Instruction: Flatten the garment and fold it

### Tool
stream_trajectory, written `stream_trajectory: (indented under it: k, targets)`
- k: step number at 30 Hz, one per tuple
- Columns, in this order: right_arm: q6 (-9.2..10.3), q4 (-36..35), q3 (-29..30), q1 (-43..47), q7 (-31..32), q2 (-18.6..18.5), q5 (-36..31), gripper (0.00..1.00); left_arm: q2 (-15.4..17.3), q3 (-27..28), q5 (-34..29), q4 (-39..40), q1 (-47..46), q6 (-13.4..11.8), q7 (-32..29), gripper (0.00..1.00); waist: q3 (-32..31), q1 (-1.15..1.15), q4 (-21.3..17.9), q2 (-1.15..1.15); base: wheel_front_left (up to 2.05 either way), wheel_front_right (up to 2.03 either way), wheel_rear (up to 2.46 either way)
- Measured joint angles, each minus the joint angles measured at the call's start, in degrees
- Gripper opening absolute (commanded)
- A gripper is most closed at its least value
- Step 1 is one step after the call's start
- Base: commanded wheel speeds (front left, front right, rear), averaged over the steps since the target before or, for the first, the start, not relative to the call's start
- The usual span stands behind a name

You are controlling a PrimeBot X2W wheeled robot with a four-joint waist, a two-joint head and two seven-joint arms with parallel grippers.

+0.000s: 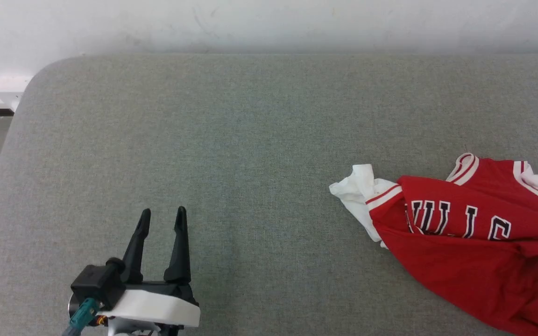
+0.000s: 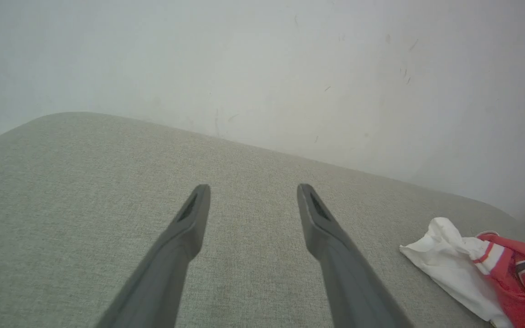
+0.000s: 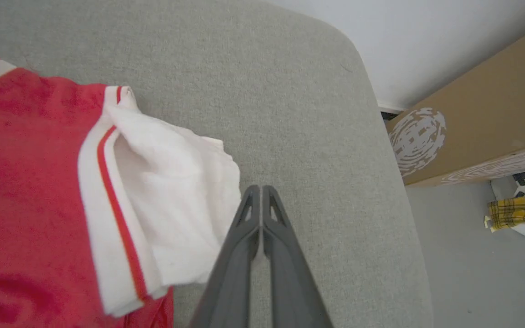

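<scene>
1. Garment (image 1: 474,242): crumpled on the grey cushion (image 1: 250,140), well off to the right of the left gripper (image 1: 163,212), whose fingers stand spread and empty.
2. Right gripper (image 3: 261,189): fingers pressed together, nothing between them; a white sleeve (image 3: 176,191) lies just beside them, leftward in the wrist view.
3. Judged nearer arm: the right.

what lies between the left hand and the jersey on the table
Nothing. The stretch from the open left hand to the jersey is bare grey surface. The head view shows it plainly, and the left wrist view agrees.
</scene>
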State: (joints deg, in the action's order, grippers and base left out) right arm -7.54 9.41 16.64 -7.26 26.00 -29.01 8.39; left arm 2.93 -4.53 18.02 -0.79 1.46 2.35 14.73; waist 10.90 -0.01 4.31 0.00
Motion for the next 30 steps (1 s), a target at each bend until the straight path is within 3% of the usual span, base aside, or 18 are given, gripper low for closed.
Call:
stream_trajectory:
  k: [11,12,14,15,19,23,30]
  targets:
    - [0.00,9.60,3.24,3.85,-4.02,6.36,-2.12,0.00,0.00,0.31,-1.26,-0.54,0.30,0.64,0.00,1.00,0.18,0.00,-0.33,0.00,0.00,0.00,0.00]
    - [0.00,9.87,2.92,3.67,-4.64,6.47,-2.41,0.04,0.00,0.38,-1.44,-0.54,0.30,0.68,0.00,1.00,0.11,0.00,-0.46,0.00,0.00,0.00,0.00]
    - [0.00,10.11,2.44,2.91,-5.58,6.59,-2.41,0.56,0.00,0.38,-1.48,-0.62,0.30,0.70,0.00,1.00,-0.15,0.01,-0.66,0.00,0.00,0.00,0.00]
    - [0.00,10.02,2.40,2.40,-6.00,6.69,-2.30,1.00,0.00,0.36,-1.48,-0.65,0.31,0.70,0.00,1.00,-0.35,0.00,-0.74,0.00,0.00,0.00,0.00]
    - [0.00,6.60,2.56,0.60,-7.11,6.65,-0.47,1.00,0.00,0.24,-1.45,-0.86,0.52,0.70,0.00,1.00,-1.31,0.00,-0.90,0.00,0.00,0.00,0.00]
    - [0.00,-2.05,2.66,-0.86,-5.94,6.71,3.48,1.00,-0.01,0.03,-1.19,-0.86,0.70,0.64,0.00,1.00,-2.21,0.00,-0.79,0.00,0.00,0.00,0.00]
    - [0.00,-13.62,-5.15,-1.10,2.47,8.56,9.35,1.00,0.00,0.00,-0.34,-0.77,1.12,0.55,0.00,1.00,-2.56,0.00,0.00,0.00,0.00,0.00,0.00]
